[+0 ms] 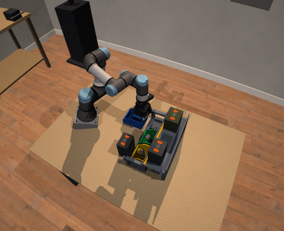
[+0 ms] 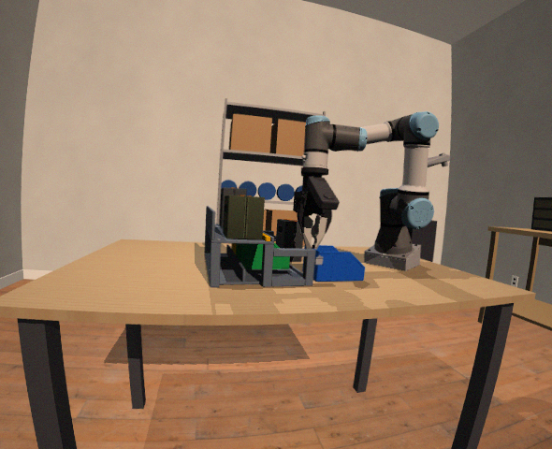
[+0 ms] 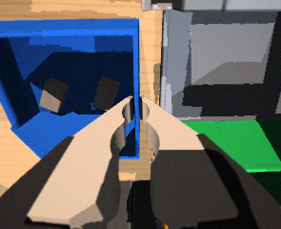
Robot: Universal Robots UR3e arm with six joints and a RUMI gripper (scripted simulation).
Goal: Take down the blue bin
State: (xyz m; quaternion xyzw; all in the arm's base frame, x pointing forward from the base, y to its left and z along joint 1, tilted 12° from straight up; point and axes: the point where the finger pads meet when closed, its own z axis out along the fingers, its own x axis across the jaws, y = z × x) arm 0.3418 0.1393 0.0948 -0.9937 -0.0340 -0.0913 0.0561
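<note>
The blue open bin [image 1: 131,122] [image 2: 340,267] [image 3: 59,29] stands upright at table level, just beside the grey shelf [image 1: 173,149] [image 2: 212,261] [image 3: 211,43], on the side toward the robot base. Two dark grey parts [image 3: 53,94] [image 3: 106,93] lie inside it. My gripper [image 1: 142,114] [image 2: 314,240] [image 3: 136,98] points straight down and is shut on the bin's wall nearest the shelf, one finger inside and one outside. I cannot tell whether the bin's base touches the table.
The shelf holds a green bin [image 1: 147,137] [image 2: 252,255] [image 3: 235,143], a yellow bin [image 1: 138,154], an olive box [image 1: 173,119] [image 2: 241,216] and a black box [image 1: 158,149]. Another black box [image 1: 125,144] stands next to the shelf. The robot base [image 1: 86,119] is at the table's left.
</note>
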